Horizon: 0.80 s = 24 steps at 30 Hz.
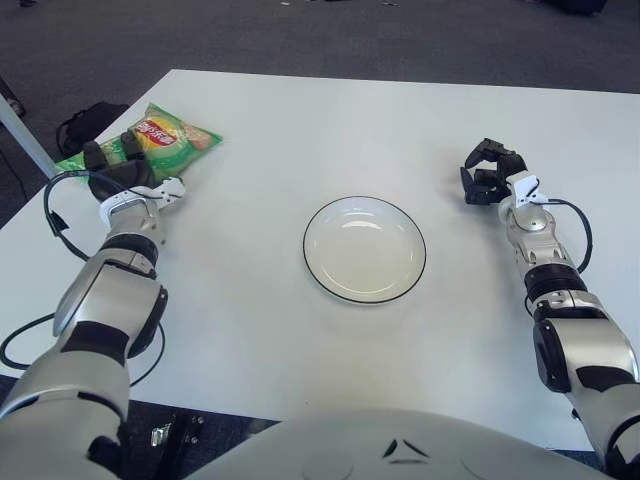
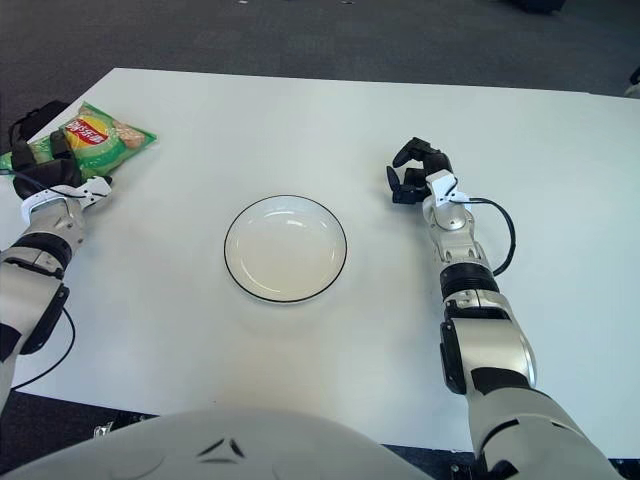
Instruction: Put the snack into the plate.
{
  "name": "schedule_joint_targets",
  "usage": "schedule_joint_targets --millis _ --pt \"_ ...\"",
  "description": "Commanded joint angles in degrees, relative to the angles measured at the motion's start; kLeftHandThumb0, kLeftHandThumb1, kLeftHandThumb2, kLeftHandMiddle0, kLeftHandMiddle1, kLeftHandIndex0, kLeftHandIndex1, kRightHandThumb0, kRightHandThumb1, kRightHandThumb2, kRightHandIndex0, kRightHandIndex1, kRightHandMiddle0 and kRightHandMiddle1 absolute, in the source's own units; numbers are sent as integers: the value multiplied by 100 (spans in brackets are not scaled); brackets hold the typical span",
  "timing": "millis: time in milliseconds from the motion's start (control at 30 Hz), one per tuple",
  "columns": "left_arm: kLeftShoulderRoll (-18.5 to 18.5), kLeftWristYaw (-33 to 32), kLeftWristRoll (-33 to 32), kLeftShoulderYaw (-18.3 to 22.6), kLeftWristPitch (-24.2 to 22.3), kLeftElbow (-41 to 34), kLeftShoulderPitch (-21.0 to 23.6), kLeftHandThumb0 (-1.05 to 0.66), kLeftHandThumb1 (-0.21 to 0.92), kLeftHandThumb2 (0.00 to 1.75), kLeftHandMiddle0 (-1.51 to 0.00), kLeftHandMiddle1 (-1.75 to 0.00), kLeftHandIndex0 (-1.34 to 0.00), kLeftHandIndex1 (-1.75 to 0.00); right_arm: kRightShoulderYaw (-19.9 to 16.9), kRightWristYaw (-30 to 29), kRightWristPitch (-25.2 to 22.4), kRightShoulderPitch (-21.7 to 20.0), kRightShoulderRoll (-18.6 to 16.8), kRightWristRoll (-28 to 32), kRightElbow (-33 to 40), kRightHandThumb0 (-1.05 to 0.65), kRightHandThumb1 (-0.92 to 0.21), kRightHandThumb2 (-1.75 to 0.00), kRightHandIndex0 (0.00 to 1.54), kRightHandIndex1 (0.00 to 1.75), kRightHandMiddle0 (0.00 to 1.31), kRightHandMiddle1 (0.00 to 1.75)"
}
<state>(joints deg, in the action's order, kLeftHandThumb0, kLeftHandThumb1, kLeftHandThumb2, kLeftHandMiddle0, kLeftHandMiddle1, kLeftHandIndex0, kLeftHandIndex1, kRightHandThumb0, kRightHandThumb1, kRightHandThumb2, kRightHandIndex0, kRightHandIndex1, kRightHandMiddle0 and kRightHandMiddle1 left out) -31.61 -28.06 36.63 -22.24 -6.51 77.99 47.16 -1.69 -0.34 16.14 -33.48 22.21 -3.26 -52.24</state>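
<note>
The snack [image 1: 168,140] lies far left on the table [image 1: 300,330], the left hand [image 1: 118,170] over its near edge, fingers not clearly closed. The bag looks light and crinkly; grip its crimped edge. Plate [image 1: 364,249] is at the centre. The right hand [image 1: 490,172] is curled, holding nothing.

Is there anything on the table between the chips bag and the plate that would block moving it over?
Nothing visible. The table is bare between the snack bag, under the left hand at the far left corner, and the plate. The right hand shows beyond the plate's right side.

Red logo on snack bag [image 1: 165,140], seemingly unreadable
</note>
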Motion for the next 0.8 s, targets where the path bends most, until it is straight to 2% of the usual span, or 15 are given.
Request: schedule_joint_targets --millis 0,100,133,167,200,267,300,333,400,467,567,667,700,767 --pt "-66 164 10 -1 222 48 38 -105 92 65 -4 -5 0 -24 175 131 -412 553 -157 -191 -295 -49 -30 -133 117 175 62 175" --pt "-99 228 11 -9 353 39 39 -105 92 60 -2 -42 0 -41 180 121 -422 565 -161 -198 -267 -48 -31 -132 117 175 62 175" --pt "-113 254 15 -14 399 37 39 -104 92 57 -1 -63 0 -51 182 117 -425 572 -164 -200 -251 -48 -31 -132 117 175 62 175" --pt "-140 305 25 -29 497 32 35 -104 92 55 -1 -77 0 -57 188 126 -428 581 -161 -203 -232 -48 -31 -132 117 175 62 175" --pt "-157 338 33 -38 563 31 32 -103 92 54 -2 -86 0 -64 191 133 -431 589 -159 -204 -217 -48 -31 -132 116 175 62 175" --pt "-187 372 44 -50 674 28 27 -100 92 51 -6 -113 0 -88 199 144 -436 603 -154 -208 -187 -48 -31 -131 115 175 61 175" --pt "-201 367 53 -60 724 28 19 -99 92 51 -7 -118 0 -92 203 145 -437 610 -153 -209 -175 -48 -31 -131 115 175 61 175" --pt "-212 363 59 -67 760 29 12 -97 92 51 -10 -130 0 -108 207 146 -441 618 -152 -209 -158 -48 -32 -131 115 175 61 175" --pt "-240 352 82 -94 849 33 -3 -94 92 50 -14 -145 0 -128 222 140 -431 636 -144 -222 -123 -48 -32 -131 115 175 61 175" --pt "-259 363 100 -117 896 40 -10 -87 91 49 -26 -163 -2 -154 235 131 -428 649 -140 -232 -97 -48 -31 -131 115 175 61 175" --pt "-273 367 110 -131 970 41 -11 -80 88 51 -36 -170 -8 -166 256 127 -436 667 -135 -245 -51 -48 -31 -132 115 175 61 175" --pt "-281 289 131 -150 1079 35 -13 -55 61 91 -59 -173 -36 -172 284 130 -437 682 -121 -275 -16 -48 -31 -132 115 175 61 175" --pt "-284 210 156 -173 1133 32 -17 -52 59 95 -61 -174 -38 -173 304 134 -435 689 -109 -298 -4 -48 -31 -132 115 175 61 175" --pt "-291 100 191 -211 1212 30 -22 -22 37 119 -72 -159 -44 -174 331 142 -434 698 -91 -330 18 -48 -32 -131 115 175 61 175"
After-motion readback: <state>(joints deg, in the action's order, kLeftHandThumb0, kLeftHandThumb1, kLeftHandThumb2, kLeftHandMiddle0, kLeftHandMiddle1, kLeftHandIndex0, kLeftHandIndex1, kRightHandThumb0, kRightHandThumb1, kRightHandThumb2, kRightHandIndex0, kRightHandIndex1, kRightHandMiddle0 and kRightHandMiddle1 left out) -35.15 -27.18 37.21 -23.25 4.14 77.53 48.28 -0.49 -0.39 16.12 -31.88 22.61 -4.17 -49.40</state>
